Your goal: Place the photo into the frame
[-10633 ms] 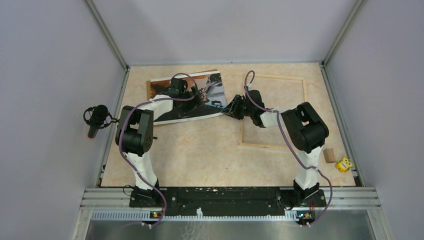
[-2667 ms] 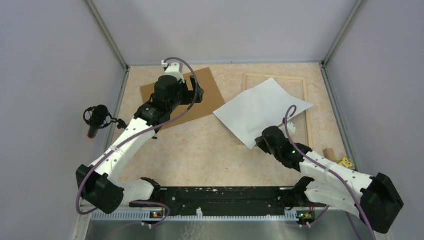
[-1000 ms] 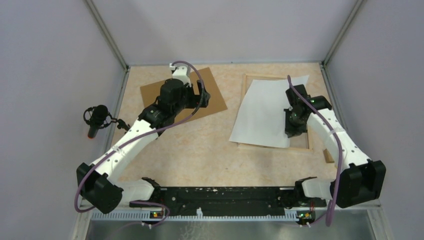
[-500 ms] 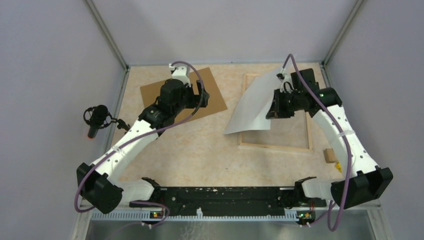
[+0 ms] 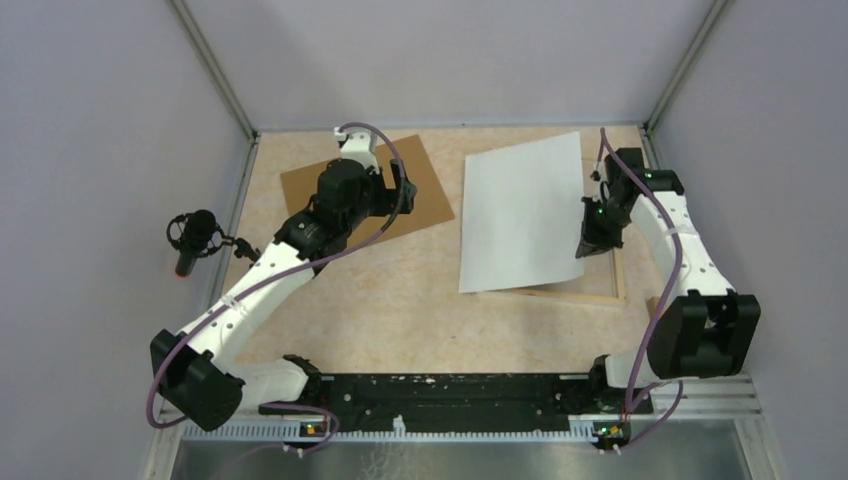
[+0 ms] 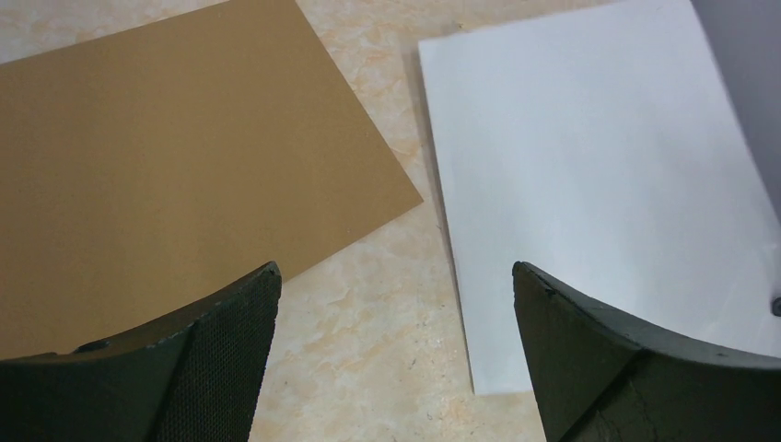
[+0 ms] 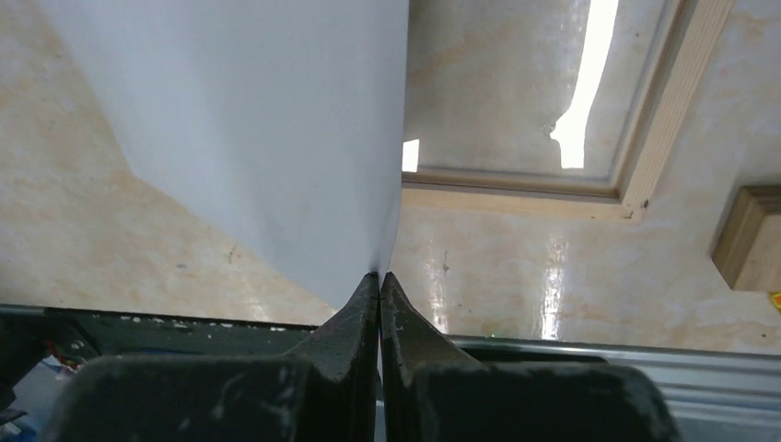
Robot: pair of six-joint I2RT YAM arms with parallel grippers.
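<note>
Beige marbled table (image 5: pixel 400 290), grey walls standing on three sides.
- Photo (image 5: pixel 520 215): white back is facing up. It is covering the left part of the frame (image 5: pixel 590 296) and overhanging its left strip. The right side is being held raised; whether the left edge is touching the table cannot be told.
- Right gripper (image 7: pixel 379 276): jaws are pinching the photo near its near-right corner.
- Left gripper (image 6: pixel 396 276): jaws are standing wide, holding nothing, hovering above the right part of the board (image 6: pixel 157 157).
- Frame: lying flat, opening bare where visible.
- Progress, as judged: the photo is over the frame but not seated. Squaring, lowering and releasing are remaining.
</note>
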